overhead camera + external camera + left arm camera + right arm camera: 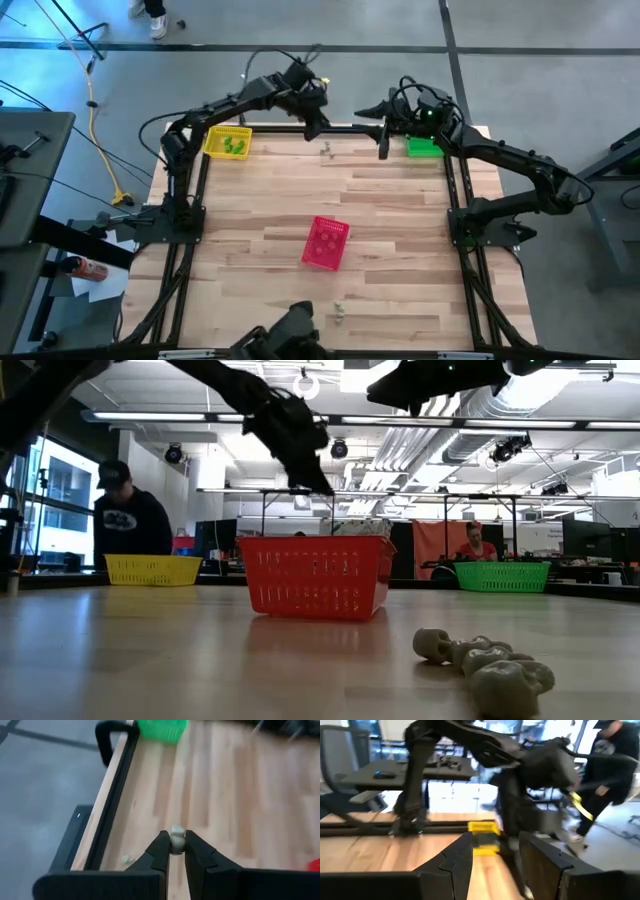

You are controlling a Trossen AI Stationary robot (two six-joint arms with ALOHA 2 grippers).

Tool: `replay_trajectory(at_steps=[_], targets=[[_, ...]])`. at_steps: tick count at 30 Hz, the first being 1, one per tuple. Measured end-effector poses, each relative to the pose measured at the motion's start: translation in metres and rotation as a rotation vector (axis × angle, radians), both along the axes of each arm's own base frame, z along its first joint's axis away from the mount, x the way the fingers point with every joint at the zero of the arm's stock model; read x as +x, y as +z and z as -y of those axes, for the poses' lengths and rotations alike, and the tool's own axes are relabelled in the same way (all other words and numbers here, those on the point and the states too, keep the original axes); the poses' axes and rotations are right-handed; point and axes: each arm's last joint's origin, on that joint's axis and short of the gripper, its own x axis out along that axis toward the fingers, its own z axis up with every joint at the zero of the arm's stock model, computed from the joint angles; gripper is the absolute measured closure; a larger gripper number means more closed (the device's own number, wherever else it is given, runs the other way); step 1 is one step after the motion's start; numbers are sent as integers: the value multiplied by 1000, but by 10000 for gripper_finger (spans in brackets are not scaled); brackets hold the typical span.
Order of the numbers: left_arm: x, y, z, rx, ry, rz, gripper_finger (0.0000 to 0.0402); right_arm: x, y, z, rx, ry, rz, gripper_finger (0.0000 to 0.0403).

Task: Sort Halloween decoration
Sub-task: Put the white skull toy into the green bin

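Pale wooden bench, left pincer pinching small pale round trinket aloft near far edge, right pincer half-spread, empty; carry level, release low over matching basket

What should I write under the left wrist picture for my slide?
Left gripper pinching a tiny pale trinket above the wooden table, green basket ahead.

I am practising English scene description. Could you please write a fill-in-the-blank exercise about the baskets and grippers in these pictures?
1. The left gripper is shut on a small pale ____.
2. The pink mesh basket stands near the ____ of the wooden table.
3. The right gripper hangs above the table with its fingers ____.
4. The small green trinkets lie in the ____ mesh basket.

Missing words: trinket; middle; open; yellow
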Motion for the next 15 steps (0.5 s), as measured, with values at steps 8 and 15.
replay_trajectory(at_steps=[8, 15], targets=[[-17, 44, 12, -67, -34, 153, 385, -21, -10, 30, 113, -293, -74, 247], [-15, 61, 17, -75, -48, 267, 385, -47, -31, 49, 338, -573, -218, 247]])
